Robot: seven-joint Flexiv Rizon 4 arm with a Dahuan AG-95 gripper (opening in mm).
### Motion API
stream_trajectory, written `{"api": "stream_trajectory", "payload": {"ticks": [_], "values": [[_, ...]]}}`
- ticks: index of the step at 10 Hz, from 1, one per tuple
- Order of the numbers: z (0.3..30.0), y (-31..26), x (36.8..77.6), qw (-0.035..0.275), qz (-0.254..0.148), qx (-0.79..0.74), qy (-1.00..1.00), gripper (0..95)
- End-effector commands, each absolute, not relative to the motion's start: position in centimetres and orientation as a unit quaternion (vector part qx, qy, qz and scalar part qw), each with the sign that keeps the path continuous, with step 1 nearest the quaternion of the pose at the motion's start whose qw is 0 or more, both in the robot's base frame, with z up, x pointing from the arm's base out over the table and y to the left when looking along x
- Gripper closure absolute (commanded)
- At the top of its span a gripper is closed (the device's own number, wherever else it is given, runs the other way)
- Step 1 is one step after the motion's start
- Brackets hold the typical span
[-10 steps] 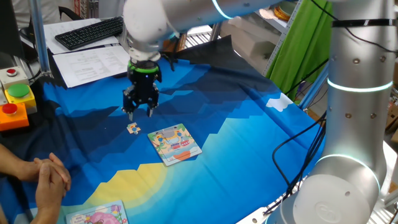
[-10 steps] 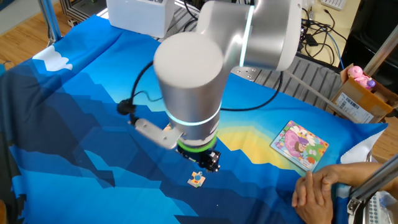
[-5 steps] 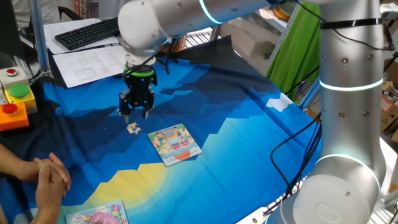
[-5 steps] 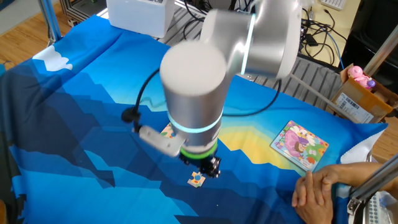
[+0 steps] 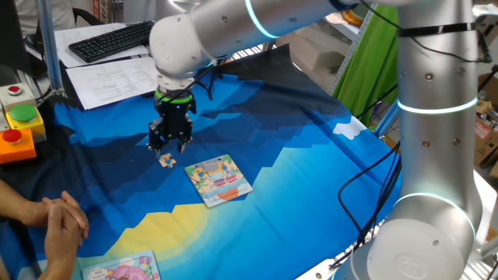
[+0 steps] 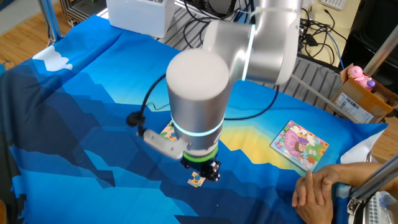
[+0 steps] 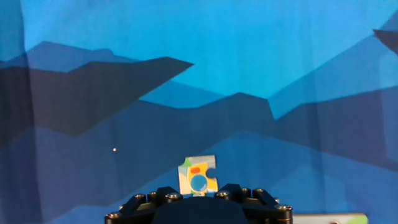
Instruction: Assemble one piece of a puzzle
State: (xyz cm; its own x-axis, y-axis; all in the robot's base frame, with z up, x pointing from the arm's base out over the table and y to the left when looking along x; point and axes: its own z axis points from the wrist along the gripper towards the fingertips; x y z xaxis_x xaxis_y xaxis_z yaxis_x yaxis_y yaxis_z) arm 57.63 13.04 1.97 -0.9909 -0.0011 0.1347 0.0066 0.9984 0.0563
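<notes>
The piece [image 5: 166, 160] is a tiny knobbed jigsaw piece lying loose on the blue cloth, just left of the puzzle [image 5: 219, 180], a small square board with a colourful cartoon picture. My gripper [image 5: 169, 145] hangs just above the piece with its fingers apart and nothing between them. In the other fixed view the gripper [image 6: 209, 171] is right over the piece [image 6: 196, 180], and the arm hides most of the puzzle [image 6: 166, 131]. In the hand view the piece [image 7: 198, 175] lies just beyond the gripper's black body [image 7: 199, 205]; the fingertips do not show there.
A pink-pictured board [image 5: 120, 268] lies at the front left by a person's clasped hands [image 5: 61, 222]. A button box [image 5: 17, 124], papers and a keyboard [image 5: 113, 40] stand at the back left. The arm's grey column [image 5: 436, 140] fills the right.
The gripper has moved a little left and down, closer over the piece. The piece and the puzzle have not moved.
</notes>
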Motion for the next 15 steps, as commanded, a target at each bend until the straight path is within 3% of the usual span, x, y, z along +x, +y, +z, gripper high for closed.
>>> {"api": "stream_trajectory", "payload": {"ticks": [1,4,5,15], "values": [[1.6,13.1,57.5,0.064,-0.029,0.000,-0.998,38.0],[0.9,13.2,57.6,0.062,-0.029,0.003,-0.998,38.0],[0.9,13.2,57.6,0.063,-0.029,0.006,-0.998,57.0],[0.3,13.3,57.4,0.068,-0.016,0.013,-0.997,57.0]]}}
